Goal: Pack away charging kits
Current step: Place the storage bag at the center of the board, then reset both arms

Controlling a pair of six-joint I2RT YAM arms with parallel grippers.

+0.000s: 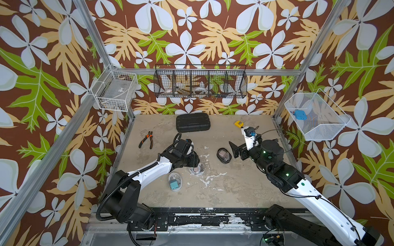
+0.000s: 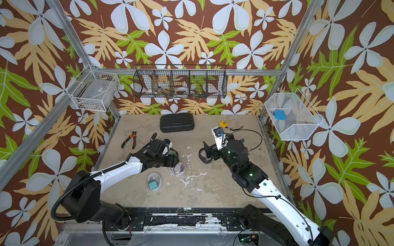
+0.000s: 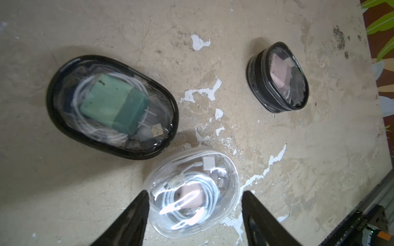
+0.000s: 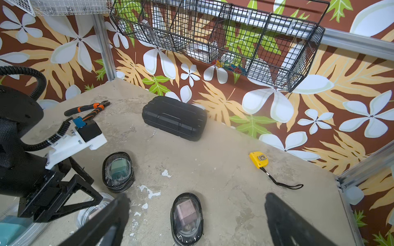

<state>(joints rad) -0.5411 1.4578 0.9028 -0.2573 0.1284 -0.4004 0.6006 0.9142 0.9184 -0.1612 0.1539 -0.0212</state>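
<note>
Pliers [image 1: 146, 139] lay by the tabletop's [image 1: 234, 191] left edge, handles toward the front. Toward the front-left sat a clear case w/ teal plug [image 1: 175, 183], cable coiled inside. Just beyond it the left claw [image 3: 194, 192] hovered above the clear case w/ pink plug [image 3: 191, 208], jaws part-open & not around it. They weren't pinching, & the case looked to be resting on the tabletop. Prob. the grasp step: best done w/ fingers centred across the oval, a gentle squeeze since the thin glossy shell would likely flex or squirt out, then a straight lift to clear the black-rimmed case w/ teal plug [image 3: 112, 106] lying just beside it. A black ribbed case [image 1: 193, 123] sat mid far edge. Right of centre the black-rimmed case w/ pink plug [image 1: 224, 155] lay alone, well apart from the others. The right claw [image 1: 234, 149] hung near its right side, jaws spread wide, holding nothing. A yellow tape measure [image 1: 238, 124] lay toward the far-right corner. The surface was worn beige w/ flaked white patches, so lifting seemed safer than sliding. Walls were floral wallpaper on an aluminium frame: white wire basket [image 1: 115, 91] on the left wall, black wire basket [image 1: 200, 82] w/ compartments at the back, white mesh basket [image 1: 315, 125] on the right holding a blue block [image 1: 299, 114].
</note>
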